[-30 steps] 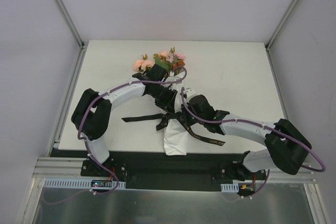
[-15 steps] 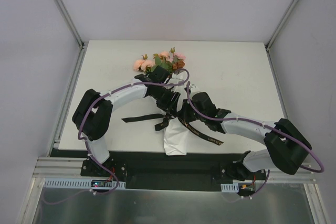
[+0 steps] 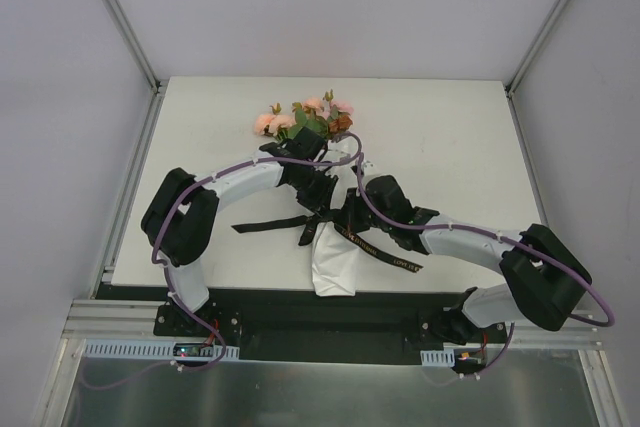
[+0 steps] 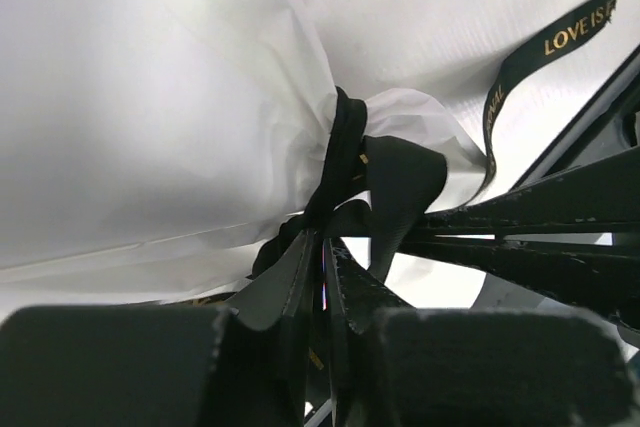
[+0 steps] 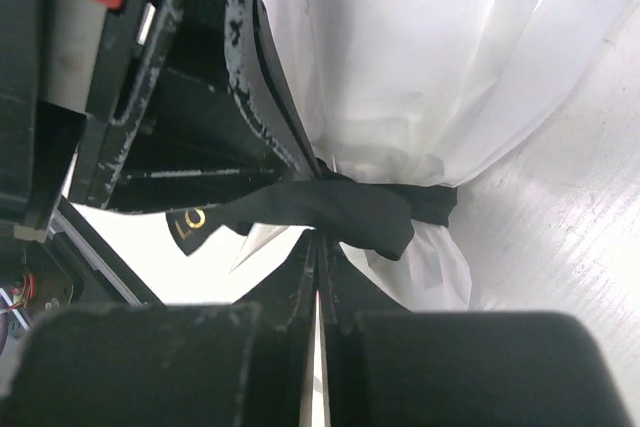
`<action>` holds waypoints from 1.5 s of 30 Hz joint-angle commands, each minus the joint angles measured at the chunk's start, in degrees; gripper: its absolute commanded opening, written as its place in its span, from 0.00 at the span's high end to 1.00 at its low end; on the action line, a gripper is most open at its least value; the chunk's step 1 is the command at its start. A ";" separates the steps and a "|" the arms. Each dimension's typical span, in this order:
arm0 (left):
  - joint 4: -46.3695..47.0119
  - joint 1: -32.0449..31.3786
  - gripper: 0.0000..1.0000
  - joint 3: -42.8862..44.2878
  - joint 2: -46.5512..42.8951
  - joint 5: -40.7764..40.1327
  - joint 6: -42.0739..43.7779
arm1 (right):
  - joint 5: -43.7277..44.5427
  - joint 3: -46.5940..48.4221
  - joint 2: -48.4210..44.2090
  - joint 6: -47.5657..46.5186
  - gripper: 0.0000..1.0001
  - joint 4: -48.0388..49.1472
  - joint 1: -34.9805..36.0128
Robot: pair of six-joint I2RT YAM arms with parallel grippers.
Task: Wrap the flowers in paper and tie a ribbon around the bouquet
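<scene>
Top cam is fixed high above and behind near edge of table [image 3: 450, 137], faced down, far off. Wrist cams are held v. close, from opposing sides; ribbon [image 4: 345, 147] round paper [image 4: 150, 97] is shared by all 3 views.

A white counter [image 3: 450, 127] is sitting between pale grey walls [image 3: 330, 7]. Thin metal posts [image 3: 120, 17] are running up the corners. Soft light is falling evenly. A shiny metal sheet [image 3: 300, 392] is lying in front.

Arms [image 3: 250, 175], ribbon [image 3: 270, 224] hem bouquet [image 3: 335, 262] (sides open).
</scene>
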 commanded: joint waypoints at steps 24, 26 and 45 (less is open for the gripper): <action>24.37 -0.89 1.00 -14.70 -13.61 -7.53 -8.33 | -35.78 19.44 5.14 -14.11 0.63 -17.90 -14.29; 25.42 -0.98 1.00 -15.49 -13.96 -7.35 -8.50 | -39.39 23.13 9.54 -16.30 0.67 -20.26 -14.29; 28.24 -1.16 1.00 -18.39 -15.28 -7.00 -8.06 | -36.32 28.50 17.64 -24.75 0.71 -27.13 -14.55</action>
